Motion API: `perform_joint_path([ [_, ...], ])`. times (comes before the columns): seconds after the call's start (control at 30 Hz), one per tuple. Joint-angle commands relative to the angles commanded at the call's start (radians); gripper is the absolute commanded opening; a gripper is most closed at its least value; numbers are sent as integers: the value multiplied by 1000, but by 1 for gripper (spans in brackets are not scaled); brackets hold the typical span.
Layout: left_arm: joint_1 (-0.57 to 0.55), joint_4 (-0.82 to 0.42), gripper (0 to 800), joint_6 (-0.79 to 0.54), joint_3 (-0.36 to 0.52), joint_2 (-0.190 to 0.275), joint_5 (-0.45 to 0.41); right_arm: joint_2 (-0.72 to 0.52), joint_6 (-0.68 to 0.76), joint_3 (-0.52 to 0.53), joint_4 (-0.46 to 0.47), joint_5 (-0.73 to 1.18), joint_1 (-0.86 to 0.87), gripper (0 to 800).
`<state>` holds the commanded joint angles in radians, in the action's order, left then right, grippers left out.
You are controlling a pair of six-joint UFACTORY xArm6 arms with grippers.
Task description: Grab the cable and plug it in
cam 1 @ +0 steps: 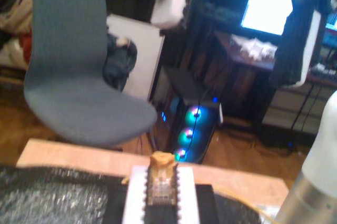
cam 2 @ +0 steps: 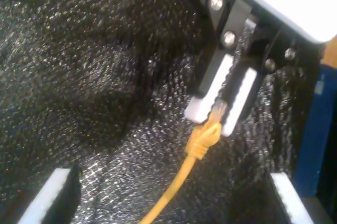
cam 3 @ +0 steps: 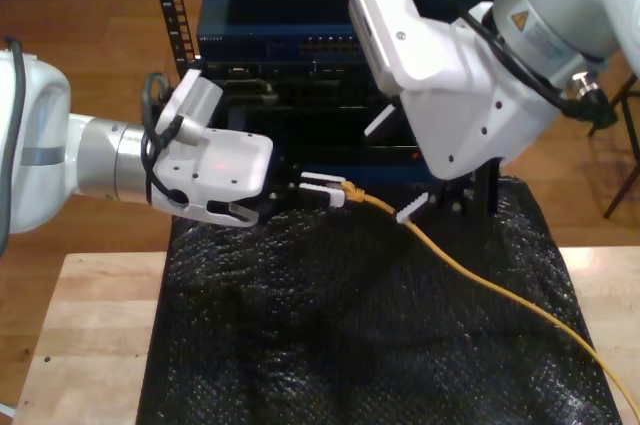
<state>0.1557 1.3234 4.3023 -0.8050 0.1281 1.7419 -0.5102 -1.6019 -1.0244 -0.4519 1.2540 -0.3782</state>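
Clearly my first gripper (cam 1: pixel 160 190) clamps cable (cam 2: pixel 202 139) plug.

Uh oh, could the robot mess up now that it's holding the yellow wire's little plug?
Maybe, in two ways. My first tool pinches only the clear plug at its tip, so it could slip or twist in the pads. The cable also trails across the black mat right under my second tool, which hangs open above it, so the cable might snag there and tug the plug crooked before it reaches the blue box behind.
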Motion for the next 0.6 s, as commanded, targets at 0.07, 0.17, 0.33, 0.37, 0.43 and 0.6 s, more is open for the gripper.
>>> perform_joint_path([
  [0.07, 11, 3, 11, 0, 0, -2, 8, -15, 0, 3, -2, -2, 0, 798],
  [0.17, 25, 11, 11, 15, 0, -3, 18, -29, 0, 5, -2, -3, 0, 798],
  [0.33, 44, 48, 11, 40, 0, -20, 95, -52, -5, 18, -17, -44, -12, 797],
  [0.37, 57, 55, 11, 46, 0, -25, 107, -64, -5, 31, -20, -64, -20, 797],
  [0.43, 75, 66, 11, 54, 0, -31, 123, -86, -8, 60, -20, -107, -41, 796],
  [0.6, 104, 95, 11, 66, 0, -41, 189, -103, -35, 81, -21, -178, -81, 792],
])
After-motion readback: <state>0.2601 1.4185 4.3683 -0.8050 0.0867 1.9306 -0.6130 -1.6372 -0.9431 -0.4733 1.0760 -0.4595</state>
